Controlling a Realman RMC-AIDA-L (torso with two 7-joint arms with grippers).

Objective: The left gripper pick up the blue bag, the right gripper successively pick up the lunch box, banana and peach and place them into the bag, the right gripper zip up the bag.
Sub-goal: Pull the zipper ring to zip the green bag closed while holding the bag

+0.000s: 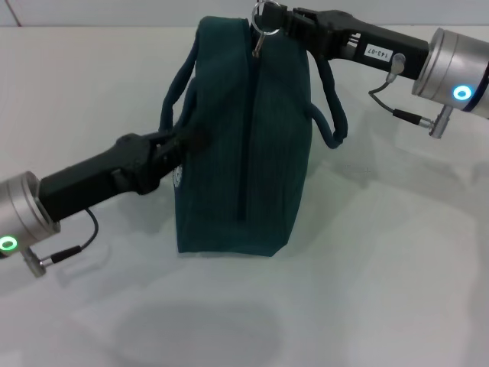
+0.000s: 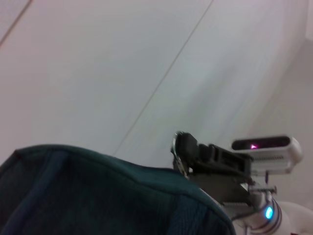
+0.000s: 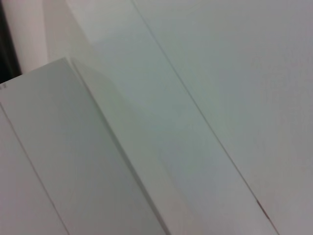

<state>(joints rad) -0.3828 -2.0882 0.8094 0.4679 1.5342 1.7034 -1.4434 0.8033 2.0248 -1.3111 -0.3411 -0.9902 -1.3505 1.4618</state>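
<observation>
Blue bag (image 1: 244, 153) stands upright on the white table (image 1: 397, 290), between the two pincers. Its zip (image 1: 249, 138) runs as a dark line down from the top edge, and the silver ring pull (image 1: 262, 30) sits at the very top, right at the tips of the right gripper (image 1: 273, 21), which seems closed on it. The left gripper (image 1: 179, 145) is clamped on the bag's opposite side, near one handle (image 1: 174, 88). No lunch box, banana or peach shows, so they are probably inside. Nothing blocks the zip line.
</observation>
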